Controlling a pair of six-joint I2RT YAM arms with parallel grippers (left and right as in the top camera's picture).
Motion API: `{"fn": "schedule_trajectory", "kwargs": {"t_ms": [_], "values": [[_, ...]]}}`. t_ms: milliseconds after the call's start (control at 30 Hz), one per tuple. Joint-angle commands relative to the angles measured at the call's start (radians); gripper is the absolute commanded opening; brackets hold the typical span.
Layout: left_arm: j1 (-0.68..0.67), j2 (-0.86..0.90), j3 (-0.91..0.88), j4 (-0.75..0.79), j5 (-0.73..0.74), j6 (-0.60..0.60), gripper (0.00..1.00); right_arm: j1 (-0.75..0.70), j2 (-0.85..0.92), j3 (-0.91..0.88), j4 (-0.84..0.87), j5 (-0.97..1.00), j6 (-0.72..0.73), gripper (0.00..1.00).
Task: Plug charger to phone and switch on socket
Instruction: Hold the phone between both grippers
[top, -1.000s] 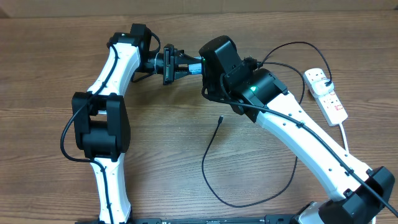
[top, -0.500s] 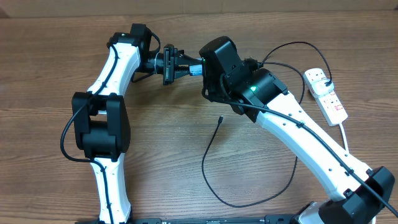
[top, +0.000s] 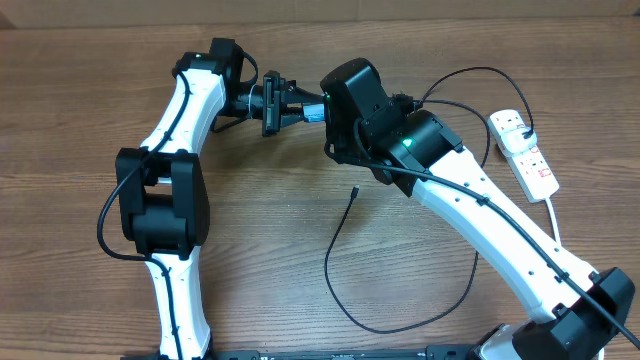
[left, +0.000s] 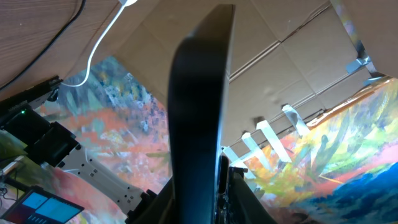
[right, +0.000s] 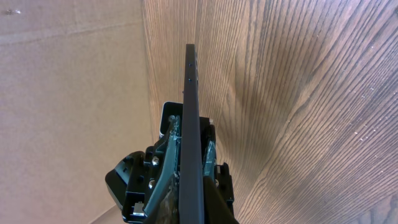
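The phone (top: 316, 110) is held off the table between both arms at the back, a sliver of its cyan screen showing. My left gripper (top: 288, 104) is part open around it from the left. In the left wrist view the phone (left: 199, 112) stands edge-on between the fingers (left: 205, 214). My right gripper (right: 193, 214) is shut on the phone (right: 191, 112), also edge-on; in the overhead view its fingers are hidden under the wrist. The charger cable (top: 340, 290) loops on the table, its connector tip (top: 354, 190) lying free. Its plug (top: 524, 133) sits at the socket (top: 535, 170) at the right.
The socket's thick white cord (top: 553, 225) runs down behind the right arm. The black cable arcs over the back of the table (top: 470, 70). A cardboard wall (right: 68, 93) stands behind the table. Bare wood shows at the left (top: 60, 150).
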Motion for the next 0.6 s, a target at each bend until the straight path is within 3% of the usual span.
{"fn": "schedule_trajectory", "kwargs": {"t_ms": [0, 433, 567], "values": [[-0.002, 0.0, 0.023, 0.001, 0.021, -0.007, 0.17, 0.006, -0.003, 0.009, 0.014, 0.003, -0.004, 0.04], [-0.002, 0.0, 0.023, 0.001, 0.021, -0.007, 0.04, 0.006, -0.003, 0.009, 0.014, -0.004, -0.004, 0.05], [-0.002, 0.0, 0.023, 0.002, 0.021, -0.006, 0.04, 0.006, -0.003, 0.009, 0.014, -0.005, -0.004, 0.16]]}}
